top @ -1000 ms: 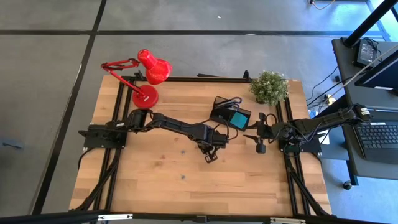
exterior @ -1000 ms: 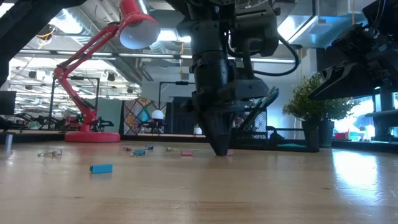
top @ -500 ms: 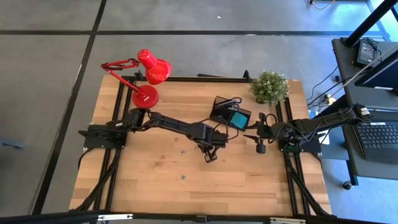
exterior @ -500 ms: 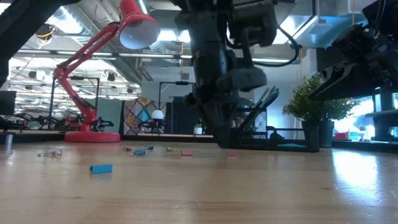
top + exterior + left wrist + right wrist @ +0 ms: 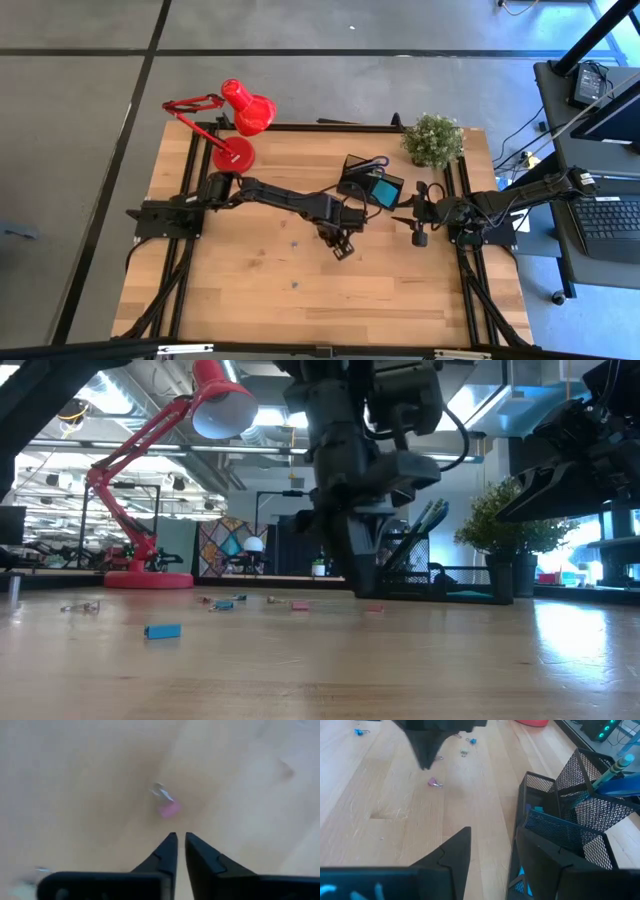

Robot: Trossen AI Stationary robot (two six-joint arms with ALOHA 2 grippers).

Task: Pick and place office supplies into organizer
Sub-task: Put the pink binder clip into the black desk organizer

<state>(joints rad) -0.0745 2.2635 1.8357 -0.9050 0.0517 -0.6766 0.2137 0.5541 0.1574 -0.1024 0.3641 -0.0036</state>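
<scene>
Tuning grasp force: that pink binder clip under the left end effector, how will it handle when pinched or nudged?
The pink binder clip looks tiny beside the left end effector, so probably very light and apt to skid on the smooth wooden table if nudged. Its wire handle sticks out, so it may twist in a pinch. It lies flat and seems unlikely to roll.

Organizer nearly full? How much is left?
Done: pens and a teal pad sit in the organizer. In hand: nothing; the left gripper hangs over a pink clip, jaws barely apart. Left: that clip, a blue clip, other bits. The right gripper waits beside the organizer.
</scene>
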